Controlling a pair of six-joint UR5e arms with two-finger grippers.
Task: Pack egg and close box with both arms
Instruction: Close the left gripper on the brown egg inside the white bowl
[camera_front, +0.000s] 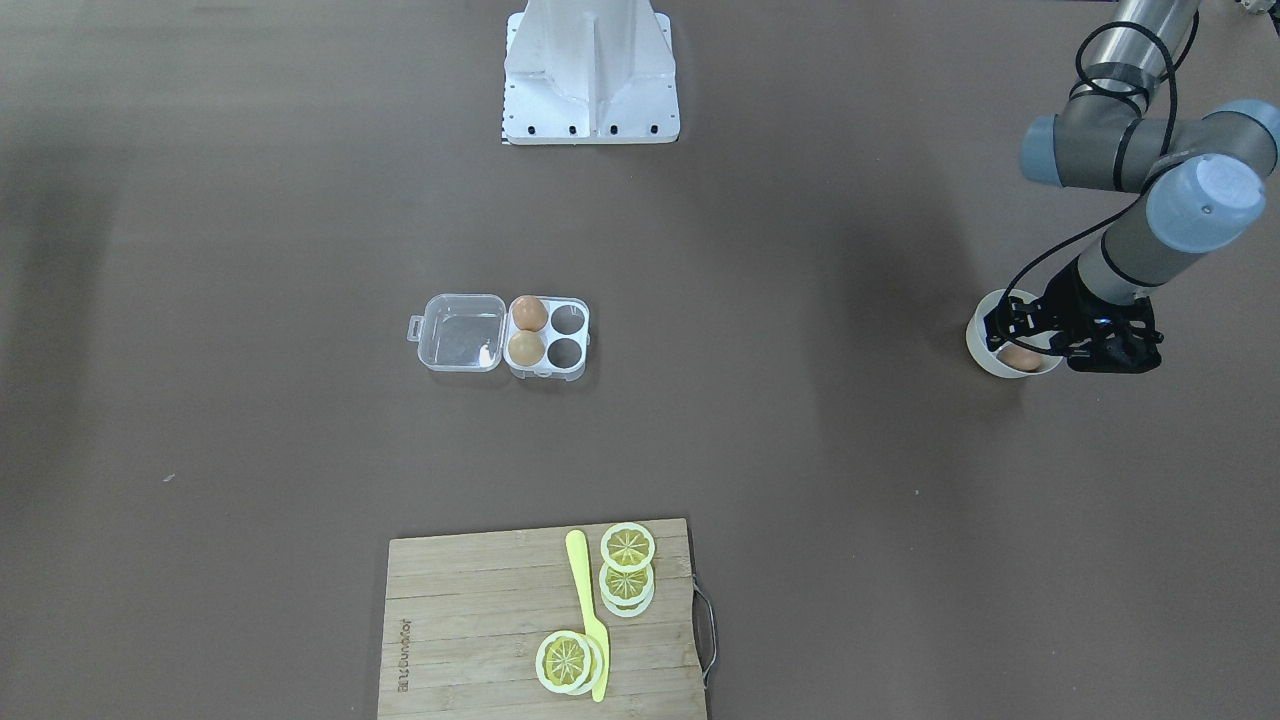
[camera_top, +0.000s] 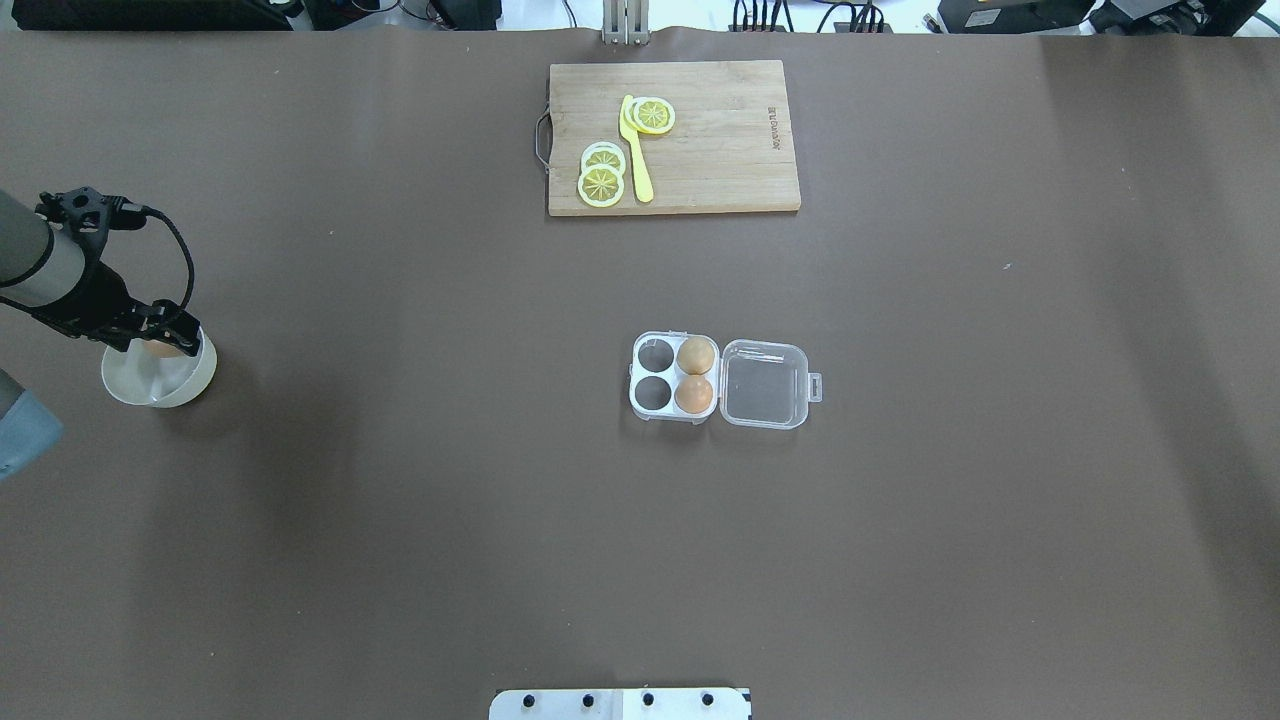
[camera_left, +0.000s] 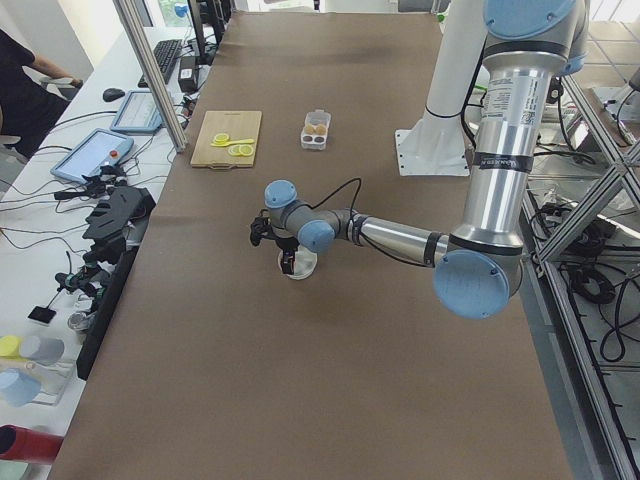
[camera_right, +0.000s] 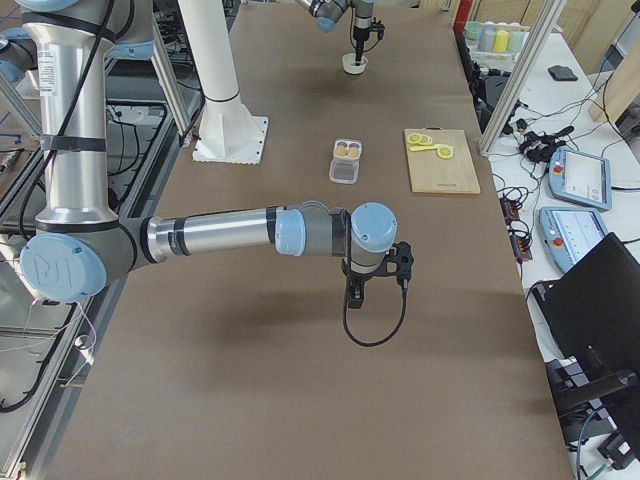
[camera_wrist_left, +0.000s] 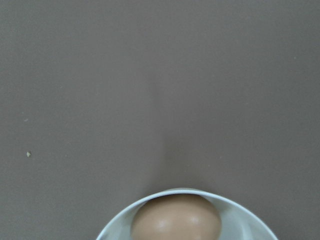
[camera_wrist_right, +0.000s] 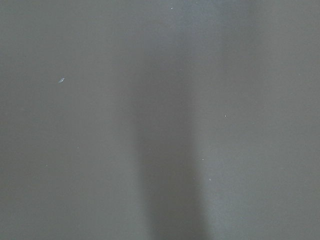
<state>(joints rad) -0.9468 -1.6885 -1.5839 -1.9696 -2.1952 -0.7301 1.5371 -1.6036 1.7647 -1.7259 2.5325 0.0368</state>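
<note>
**Brown egg lying in the bowl, well apart from the open box**

*Front-facing view.* The egg (camera_front: 1020, 358) is lying in an off-white bowl (camera_front: 980, 345), well apart from the box (camera_front: 586, 340), on the robot's left of it. The left gripper (camera_front: 1030, 338) is hanging just above the egg, probably so its fingers can drop on either side. Whether its jaws are standing apart or together cannot be told. The box's clear lid (camera_front: 462, 333) is lying folded flat on the side away from the bowl, exposing the cells. Two eggs (camera_front: 529, 313) are occupying the cells beside the hinge. The two cells nearer the bowl are standing empty, so an approach from that side looks unobstructed.

*Overhead view.* A wooden cutting board (camera_top: 720, 140) carrying lemon slices (camera_top: 600, 185) and a yellow knife (camera_top: 637, 160) is lying beyond the box, away from the robot's base. It is seemingly playing no part in the task.

*Left side view.* The near arm is reaching low, with its wrist turning down over the bowl.

*Right side view.* The right gripper (camera_right: 357, 298) is pointing down over the bare table (camera_right: 300, 380), well apart from the box and opposite the bowl. It is presumably being held ready for closing the lid. Its jaw state cannot be judged.

*Left wrist view.* The egg is showing centred at the lower edge, inside the bowl's rim, which suggests the gripper is lined up with it. No fingers are appearing.

*Right wrist view.* Only the table is showing.
</note>
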